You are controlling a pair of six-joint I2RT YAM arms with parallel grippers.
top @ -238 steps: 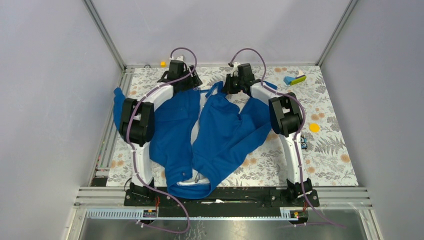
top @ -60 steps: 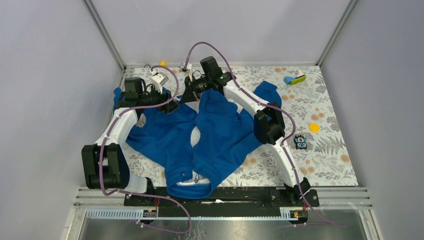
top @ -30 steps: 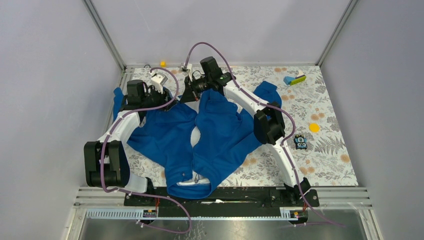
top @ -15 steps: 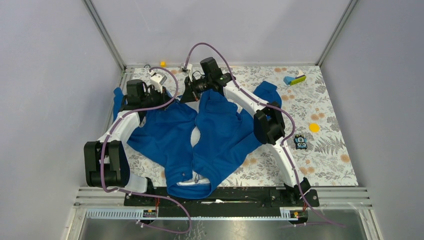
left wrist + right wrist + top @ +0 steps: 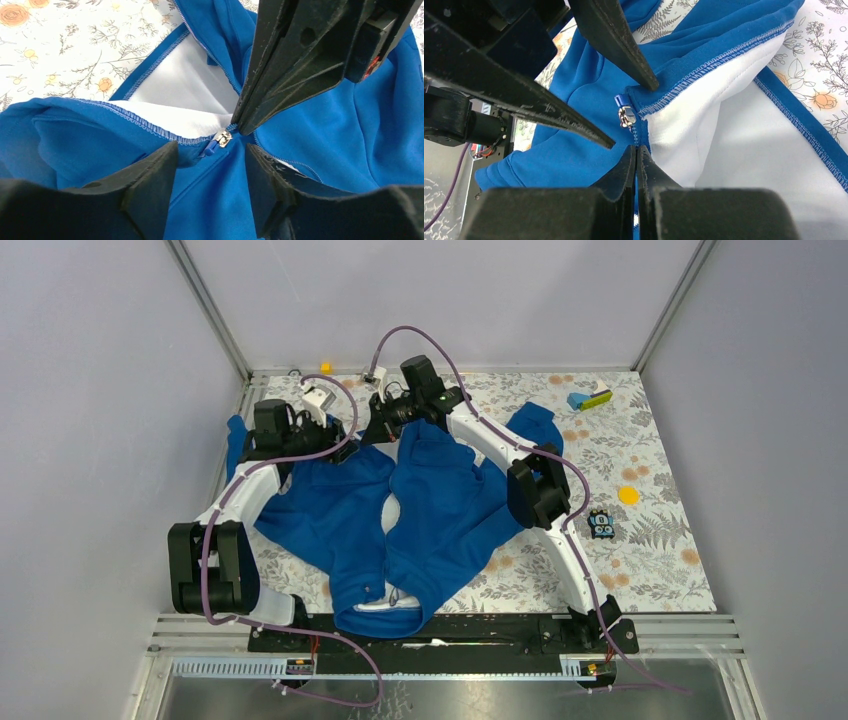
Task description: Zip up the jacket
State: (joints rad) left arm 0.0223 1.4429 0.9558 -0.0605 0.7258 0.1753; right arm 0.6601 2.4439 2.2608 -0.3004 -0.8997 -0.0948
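The blue jacket [image 5: 440, 510] lies spread on the floral table, front open, white lining showing. My right gripper [image 5: 636, 150] is shut on the jacket's zipper edge just below the silver zipper slider [image 5: 625, 116]. In the left wrist view my left gripper [image 5: 211, 147] is open, its fingers either side of the blue fabric just short of the slider [image 5: 222, 138] and its blue pull. The right gripper's fingers [image 5: 295, 65] come down from above and pinch beside the slider. From above, the left gripper [image 5: 345, 447] and the right gripper [image 5: 378, 432] meet at the jacket's far hem.
A blue, green and yellow toy [image 5: 590, 398] sits at the far right of the table. A yellow disc [image 5: 628, 495] and a small black-and-blue item [image 5: 600, 524] lie right of the jacket. A small yellow object [image 5: 326, 367] is at the back edge. Grey walls enclose the table.
Since the oldest frame the left arm has swung out to the left and the right gripper has come to the hem's middle. Over the last second neither arm has visibly moved.
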